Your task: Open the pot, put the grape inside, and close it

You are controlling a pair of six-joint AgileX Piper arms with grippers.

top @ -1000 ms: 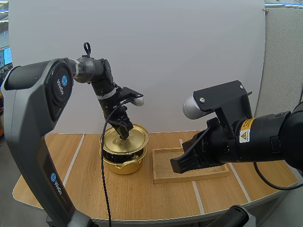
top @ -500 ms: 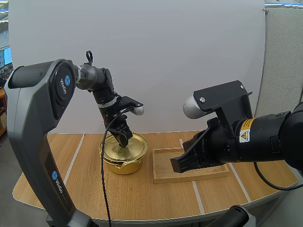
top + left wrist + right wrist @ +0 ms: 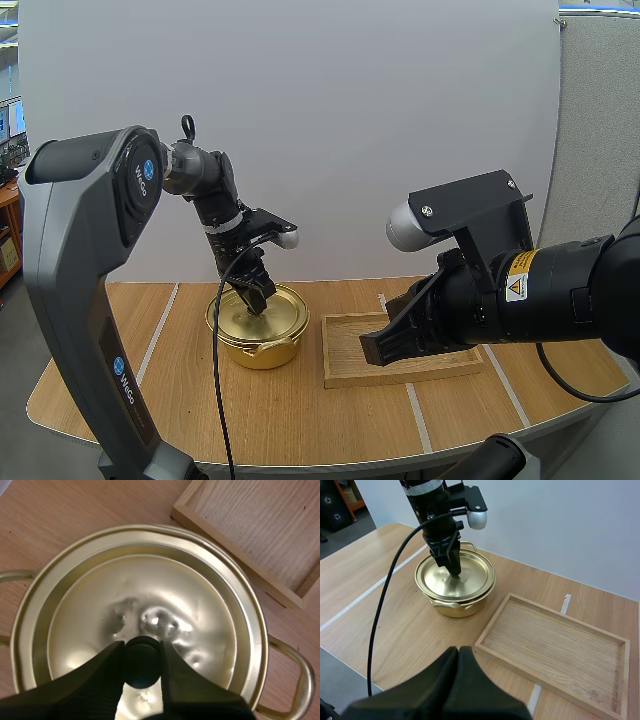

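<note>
Left wrist view: left pincer clamps knob, lid seemingly on pot; right pincer closed, empty.

Gold pot sits upright on the table; shiny, slightly dented lid resting slightly off-centre on it; black knob dead centre
</note>
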